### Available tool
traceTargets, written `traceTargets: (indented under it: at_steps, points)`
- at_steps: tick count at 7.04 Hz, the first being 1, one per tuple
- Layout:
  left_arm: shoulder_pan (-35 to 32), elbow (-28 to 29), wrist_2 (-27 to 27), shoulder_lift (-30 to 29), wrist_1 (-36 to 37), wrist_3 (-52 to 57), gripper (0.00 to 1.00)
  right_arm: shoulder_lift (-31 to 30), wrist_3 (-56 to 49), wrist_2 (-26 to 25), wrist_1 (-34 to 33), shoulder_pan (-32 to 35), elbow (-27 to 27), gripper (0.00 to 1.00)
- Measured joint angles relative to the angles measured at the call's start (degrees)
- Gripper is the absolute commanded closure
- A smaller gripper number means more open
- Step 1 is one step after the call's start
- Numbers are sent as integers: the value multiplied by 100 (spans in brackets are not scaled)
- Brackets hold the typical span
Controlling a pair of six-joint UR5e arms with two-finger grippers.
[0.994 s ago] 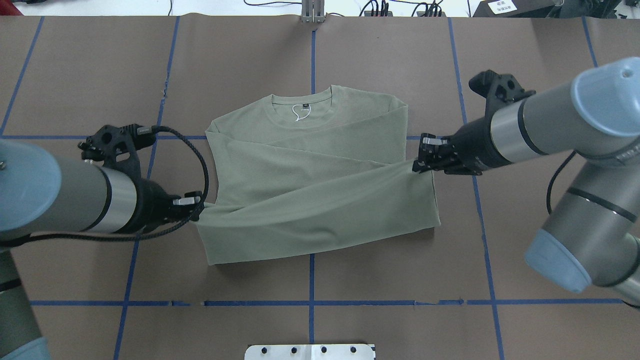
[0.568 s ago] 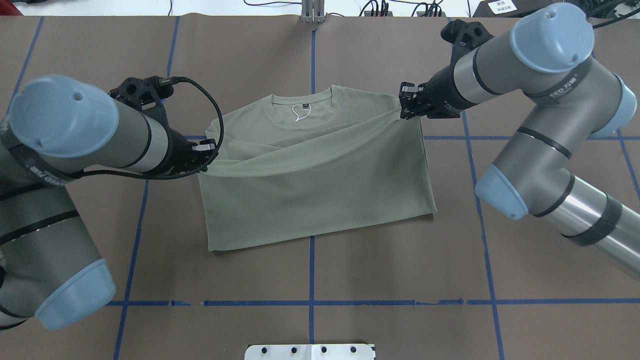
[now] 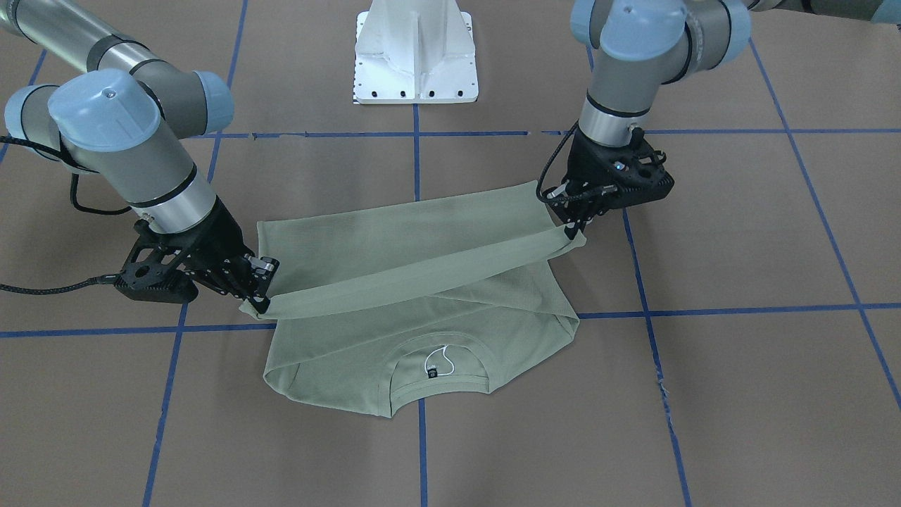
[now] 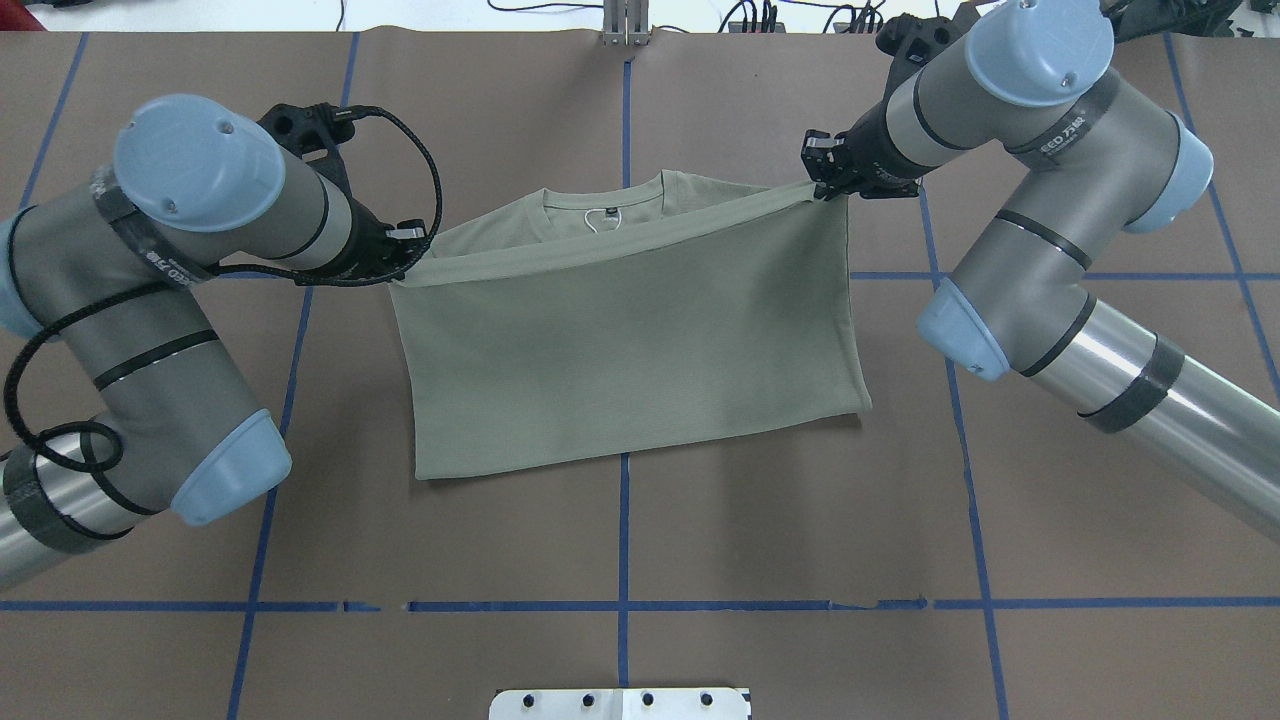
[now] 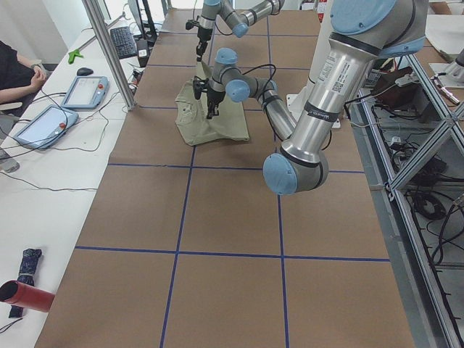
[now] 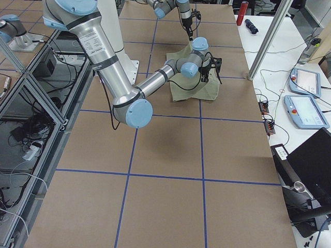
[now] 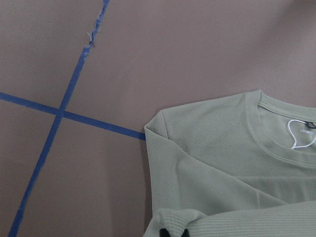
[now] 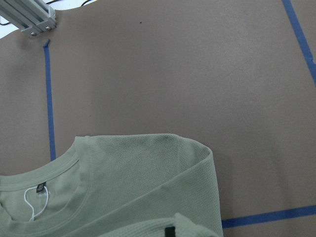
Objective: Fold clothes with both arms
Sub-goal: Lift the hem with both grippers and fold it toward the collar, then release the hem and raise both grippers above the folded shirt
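Observation:
The clothes are one sage-green long-sleeved shirt [image 4: 620, 340] lying on the brown table cover, its collar [image 4: 600, 203] and black neck label [image 3: 434, 370] at the far side from the robot. Its lower half is lifted and folded over towards the collar. My left gripper [image 4: 405, 262] is shut on the hem's left corner and my right gripper [image 4: 825, 185] on its right corner, both a little above the table. The hem stretches taut between them [image 3: 415, 278]. In the wrist views the held hem [image 7: 177, 222] [image 8: 168, 229] shows at the bottom edge, above the flat shirt.
Blue tape lines [image 4: 620, 605] grid the table cover. The white base pedestal [image 3: 415, 56] stands behind the shirt on the robot's side. An aluminium post [image 4: 625, 25] rises at the far edge. Tablets [image 5: 83, 90] and a seated person [image 5: 14, 69] are at the side table.
Both grippers have carried the hem away from the robot towards the collar. The fold now covers most of the shirt, and both arms have swung further out.

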Motion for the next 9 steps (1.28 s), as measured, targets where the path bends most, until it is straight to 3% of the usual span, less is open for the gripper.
traceTargets:
  at_steps: [6, 8, 9]
  points:
    - [-361, 1781, 24, -663, -1013, -23, 100, 1048, 1, -144, 8, 23, -1431, 100]
    - [-385, 2073, 34, -703, -1241, -20, 99, 1187, -2, -176, 11, 19, -1640, 100]
    - [-382, 2116, 37, -726, -1263, -15, 40, 1209, 2, -180, 92, 21, -1705, 82]
